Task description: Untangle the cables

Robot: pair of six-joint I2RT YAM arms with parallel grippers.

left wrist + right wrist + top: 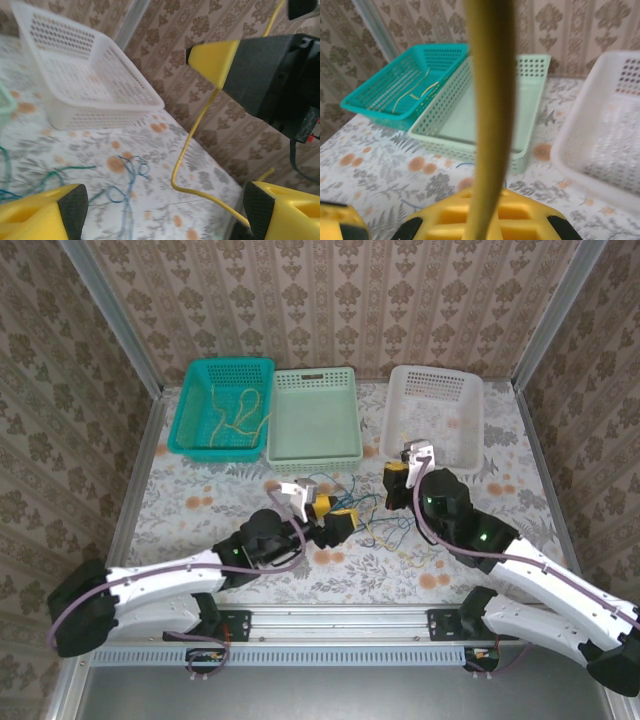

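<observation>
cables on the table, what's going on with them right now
The right gripper is shut on a yellow cable and holds it up. The left gripper is open beside that cable, gripping nothing. A tangle of blue and green cables lies on the table, and some yellow cables sit in the teal basket.

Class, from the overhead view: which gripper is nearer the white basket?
Right. The right gripper, shut on a yellow cable, sits just off the white basket's near-left corner; the left gripper is farther away, beside the tangled cables.
</observation>
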